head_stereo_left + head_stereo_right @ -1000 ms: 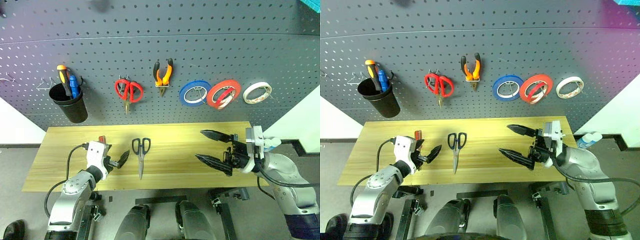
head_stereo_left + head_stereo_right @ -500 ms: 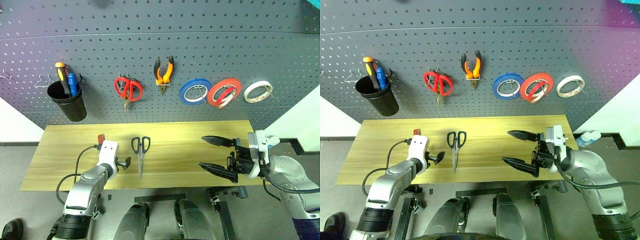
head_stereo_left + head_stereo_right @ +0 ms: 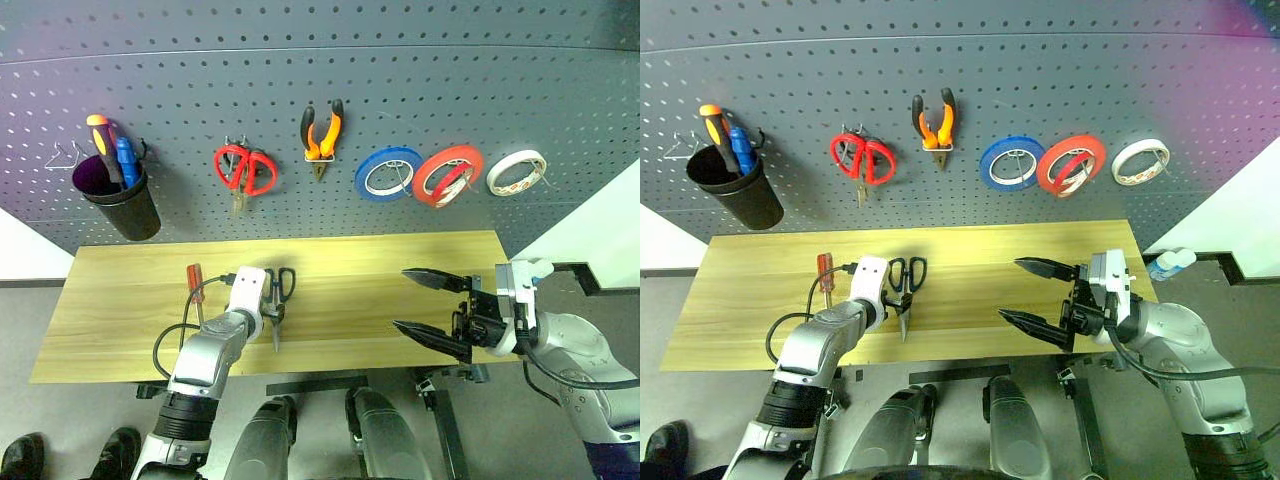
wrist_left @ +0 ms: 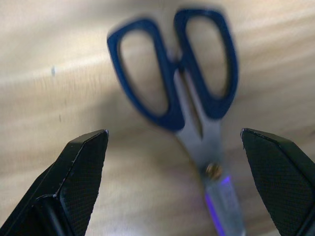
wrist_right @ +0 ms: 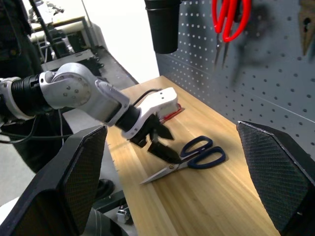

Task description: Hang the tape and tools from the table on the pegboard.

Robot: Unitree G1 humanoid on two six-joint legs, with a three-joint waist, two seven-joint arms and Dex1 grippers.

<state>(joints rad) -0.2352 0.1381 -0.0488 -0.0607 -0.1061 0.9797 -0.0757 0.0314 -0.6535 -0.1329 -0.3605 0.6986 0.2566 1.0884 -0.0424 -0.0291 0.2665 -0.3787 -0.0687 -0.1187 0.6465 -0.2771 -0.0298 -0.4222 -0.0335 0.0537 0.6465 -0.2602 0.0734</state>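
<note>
Left wrist view: dark-handled steel scissors lie flat on the light yellowish wood plank surface, loops away from the camera, blades running back toward it.
Left gripper: left gripper is spread wide and empty, tilted down over the scissors; I judge that stance is a line-up for a pinch across the handles.
Scissors against fingers: both black fingers straddle the tool, one on each side of the pivot, neither touching; the loops sit just beyond the tips, toward 12 o'clock on the surface.
Right gripper: right gripper hangs above the surface with fingers wide apart, holding nothing, pointed across toward 9 o'clock; parked, I'd say, waiting its turn.
Screwdriver: slim red-handled screwdriver lies on the surface at 9 o'clock of the scissors, just beside the left forearm.
Pegboard: dark grey perforated pegboard carries orange-handled pliers and the thin red tape ring, hooked already; those look done.
Left to hang: scissors and screwdriver, by my reckoning.
</note>
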